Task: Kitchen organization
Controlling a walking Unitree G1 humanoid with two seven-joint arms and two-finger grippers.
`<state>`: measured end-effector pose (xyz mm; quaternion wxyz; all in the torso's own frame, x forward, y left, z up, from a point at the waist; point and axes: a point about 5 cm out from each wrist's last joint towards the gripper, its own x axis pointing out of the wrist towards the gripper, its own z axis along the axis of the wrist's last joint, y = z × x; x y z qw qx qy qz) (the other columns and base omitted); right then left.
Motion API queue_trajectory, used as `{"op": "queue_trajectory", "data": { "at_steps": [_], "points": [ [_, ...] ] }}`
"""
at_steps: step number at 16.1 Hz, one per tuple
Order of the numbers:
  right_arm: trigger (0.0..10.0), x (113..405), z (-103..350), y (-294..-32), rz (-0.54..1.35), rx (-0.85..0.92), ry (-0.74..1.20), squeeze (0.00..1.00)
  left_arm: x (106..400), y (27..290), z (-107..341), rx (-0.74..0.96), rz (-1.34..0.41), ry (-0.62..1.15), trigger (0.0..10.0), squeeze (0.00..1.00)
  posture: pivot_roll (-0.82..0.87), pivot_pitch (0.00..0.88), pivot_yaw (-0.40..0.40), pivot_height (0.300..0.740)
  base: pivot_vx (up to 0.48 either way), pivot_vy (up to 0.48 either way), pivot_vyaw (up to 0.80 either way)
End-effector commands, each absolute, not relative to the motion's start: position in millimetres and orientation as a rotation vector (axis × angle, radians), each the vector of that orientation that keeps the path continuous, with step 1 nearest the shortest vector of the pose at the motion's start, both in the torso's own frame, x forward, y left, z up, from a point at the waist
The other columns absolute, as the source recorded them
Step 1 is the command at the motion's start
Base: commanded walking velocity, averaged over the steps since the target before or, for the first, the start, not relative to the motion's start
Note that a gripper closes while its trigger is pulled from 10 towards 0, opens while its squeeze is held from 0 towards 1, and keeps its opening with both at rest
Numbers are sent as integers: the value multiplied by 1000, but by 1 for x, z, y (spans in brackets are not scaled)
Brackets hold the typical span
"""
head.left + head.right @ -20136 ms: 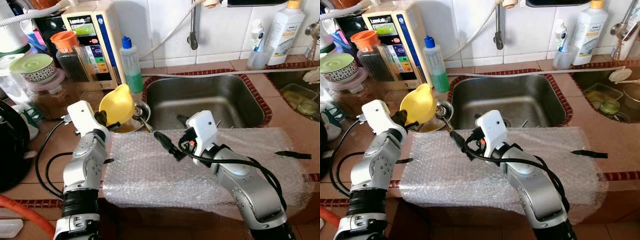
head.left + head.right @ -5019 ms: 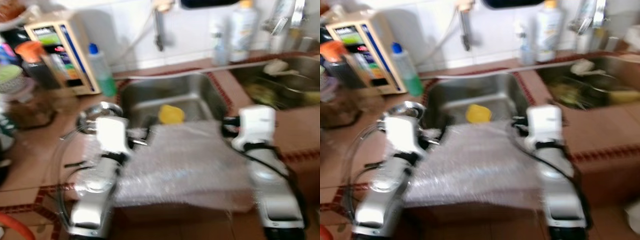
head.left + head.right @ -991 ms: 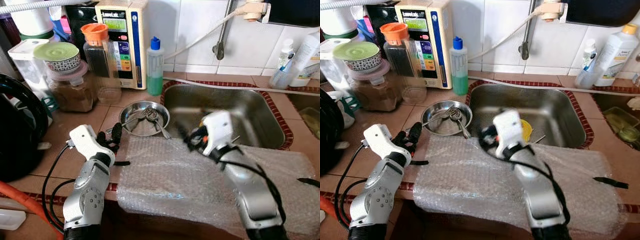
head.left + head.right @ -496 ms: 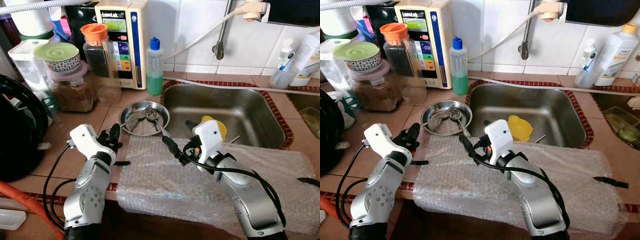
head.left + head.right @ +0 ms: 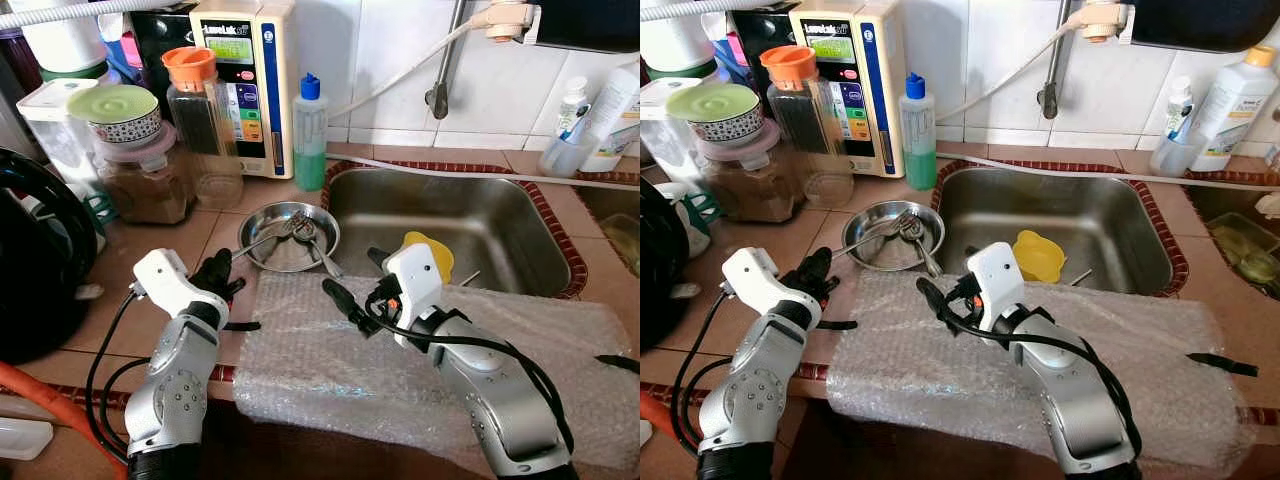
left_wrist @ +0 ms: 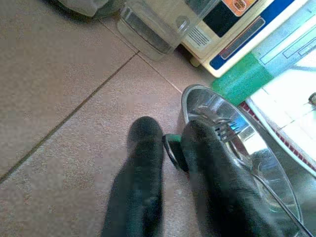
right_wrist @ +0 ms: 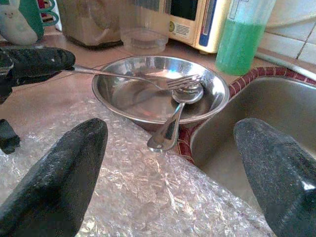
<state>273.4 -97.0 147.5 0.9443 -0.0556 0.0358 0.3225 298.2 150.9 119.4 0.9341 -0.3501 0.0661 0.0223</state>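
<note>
You are partway through tidying this counter: the yellow funnel [image 5: 1038,255] already lies in the sink [image 5: 1080,215], while the steel bowl [image 5: 289,236] is still on the tiled counter just beside the sink's left rim, holding a fork [image 7: 148,79] and a spoon [image 7: 173,123] whose handles stick out over the edge. Your left gripper [image 6: 170,143] sits low over the counter next to the bowl, at the tip of the fork's handle; its fingers are nearly together with only a narrow gap, and you cannot tell from these views whether they pinch the handle or merely sit beside it. Your right gripper [image 7: 170,163] hovers over the sheet of bubble wrap [image 5: 420,360] that covers the counter's front edge, fingers spread wide and holding nothing, aimed at the bowl and the spoon handle. Judging by this, the bowl and its cutlery look like the next things to go to the sink. The jars [image 5: 195,110], the green bottle [image 5: 309,135] and the appliance [image 5: 245,70] at the back look untouched.
</note>
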Motion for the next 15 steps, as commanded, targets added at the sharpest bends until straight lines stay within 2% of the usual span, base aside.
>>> {"op": "queue_trajectory", "data": {
  "at_steps": [1,7,12,15],
  "points": [
    [10000,271,150,-95,670,-115,68,0,297,144,121,-762,48,135,0,0,-269,20,63,740,0,0,0],
    [10000,270,149,-95,675,-121,74,0,298,148,125,-812,72,113,0,0,-269,21,66,740,0,0,0],
    [10000,273,151,-95,664,-115,56,0,301,167,147,-837,116,-63,0,0,-263,13,72,740,0,0,0],
    [10000,275,155,-94,653,-104,25,0,302,168,155,-845,98,-107,0,0,-259,11,74,740,0,0,0]
  ]
}}
